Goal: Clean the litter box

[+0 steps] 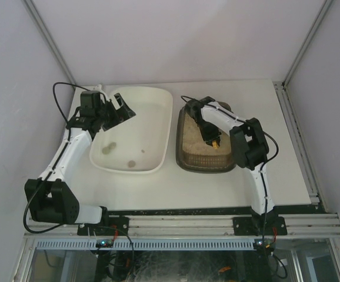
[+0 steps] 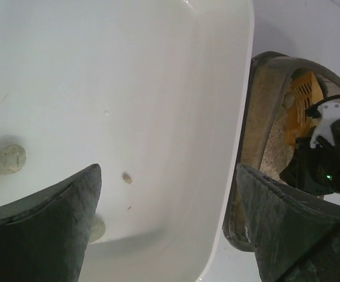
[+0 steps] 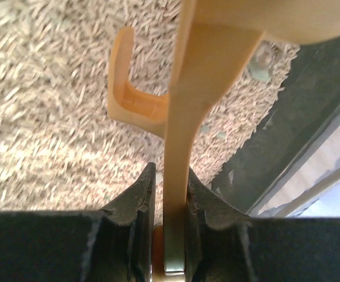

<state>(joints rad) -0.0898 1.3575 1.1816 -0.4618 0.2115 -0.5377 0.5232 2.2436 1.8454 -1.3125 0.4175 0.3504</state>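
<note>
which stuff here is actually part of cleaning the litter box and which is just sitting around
In the job:
- litter box, pale litter inside
- orange scoop, over the litter
- right gripper, shut on the scoop's handle
- white tub, holding round clumps

Sitting idle:
- left gripper, open and holding nothing, above the tub
- table, only carrying both containers

A white counter (image 1: 217, 182) is enclosed on three sides by plain pale walls: a back wall (image 1: 176, 35), a left wall (image 1: 11, 100) and a right wall (image 1: 335, 129). Slim metal struts (image 1: 49, 41) are set along the two rear corners. The near edge is bounded by a slotted aluminium rail (image 1: 187, 223), with a pale perforated strip (image 1: 176, 244) below it. Soft, even light is cast throughout. Beneath the rail, what may be a lower shelf is only dimly seen.
</note>
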